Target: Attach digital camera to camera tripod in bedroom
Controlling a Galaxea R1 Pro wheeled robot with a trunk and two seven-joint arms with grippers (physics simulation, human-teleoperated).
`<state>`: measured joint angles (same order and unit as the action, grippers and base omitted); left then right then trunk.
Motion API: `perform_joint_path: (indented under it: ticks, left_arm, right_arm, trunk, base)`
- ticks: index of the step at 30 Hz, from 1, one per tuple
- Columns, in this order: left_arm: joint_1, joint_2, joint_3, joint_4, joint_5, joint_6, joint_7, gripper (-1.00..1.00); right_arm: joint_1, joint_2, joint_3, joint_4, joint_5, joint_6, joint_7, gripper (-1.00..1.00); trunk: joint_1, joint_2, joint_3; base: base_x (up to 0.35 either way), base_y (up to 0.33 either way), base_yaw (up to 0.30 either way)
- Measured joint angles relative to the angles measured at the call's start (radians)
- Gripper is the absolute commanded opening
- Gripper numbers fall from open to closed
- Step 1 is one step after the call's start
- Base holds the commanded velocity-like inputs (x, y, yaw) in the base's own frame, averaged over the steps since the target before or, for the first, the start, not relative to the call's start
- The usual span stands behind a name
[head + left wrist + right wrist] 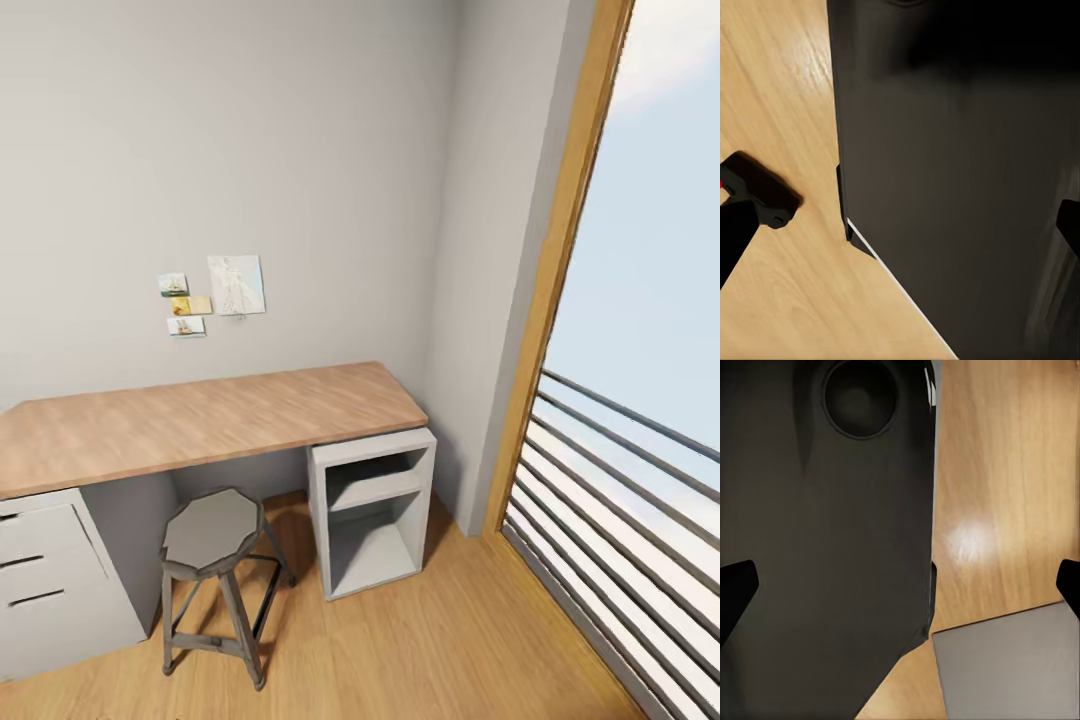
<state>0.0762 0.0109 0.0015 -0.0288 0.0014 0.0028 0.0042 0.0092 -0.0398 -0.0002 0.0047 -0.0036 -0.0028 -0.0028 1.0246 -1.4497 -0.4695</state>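
Left claw (900, 240) and right claw (900, 592) are both hanging apart, empty. Just beside the robot's dark body (960, 150), on the floor (787, 300), probably the digital camera (761, 191) is lying. It looks light, rigid and lens-fragile, so I am favouring a grip across its body.

No legible text, wall papers (213, 295) — unreadable

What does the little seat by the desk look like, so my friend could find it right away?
Find the long wooden desk against the grey wall. Look under its front edge, between the white drawers and the open white cubby unit. There stands the stool, the one grey metal piece, with a many-sided flat seat on thin splayed legs joined by rungs.
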Motion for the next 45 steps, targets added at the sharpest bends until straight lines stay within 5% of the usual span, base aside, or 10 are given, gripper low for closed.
perform_joint_path:
  ticks: [22,45]
  left_arm:
    - [0.000,-0.003,0.000,0.000,0.000,0.001,0.000,1.00]
    - [0.000,-0.008,0.000,0.000,0.000,0.000,0.000,1.00]
  right_arm:
    - [0.000,0.001,0.000,0.000,0.000,0.000,0.000,1.00]
    - [0.000,0.006,0.000,0.000,-0.001,0.000,0.000,1.00]
  trunk:
    - [0.000,0.000,0.000]
    - [0.000,0.000,0.000]
  base:
    - [0.051,-0.001,0.276]
    - [0.000,-0.155,0.276]
